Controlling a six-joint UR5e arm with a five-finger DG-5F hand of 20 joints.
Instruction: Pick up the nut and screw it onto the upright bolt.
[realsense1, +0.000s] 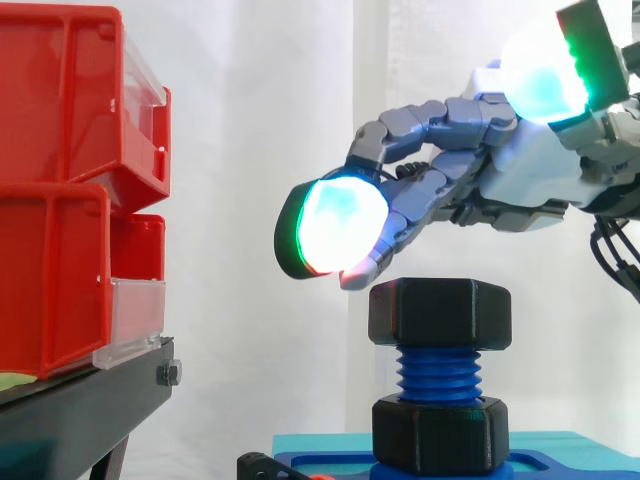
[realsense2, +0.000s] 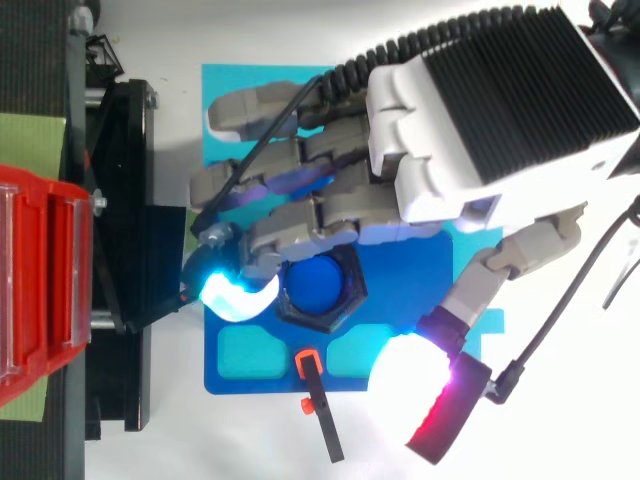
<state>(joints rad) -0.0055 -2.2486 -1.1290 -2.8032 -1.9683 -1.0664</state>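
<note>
While nut (realsense1: 440, 313) sits atop bolt (realsense1: 438, 372), hand (realsense1: 530, 165) hovers w/ fingers (realsense1: 432, 188) loose, poss. touching.

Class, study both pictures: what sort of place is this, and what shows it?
Probably a robotics lab test bench: a robot hand poised over a black nut on an upright blue bolt, red storage bins on a black stand, and a white curtain behind.

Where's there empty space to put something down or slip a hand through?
In the top view, white table lies bare above the blue plate, and below it between stand and tool. The air between red bins and bolt is open. Over the nut, the hand crowds in.
</note>
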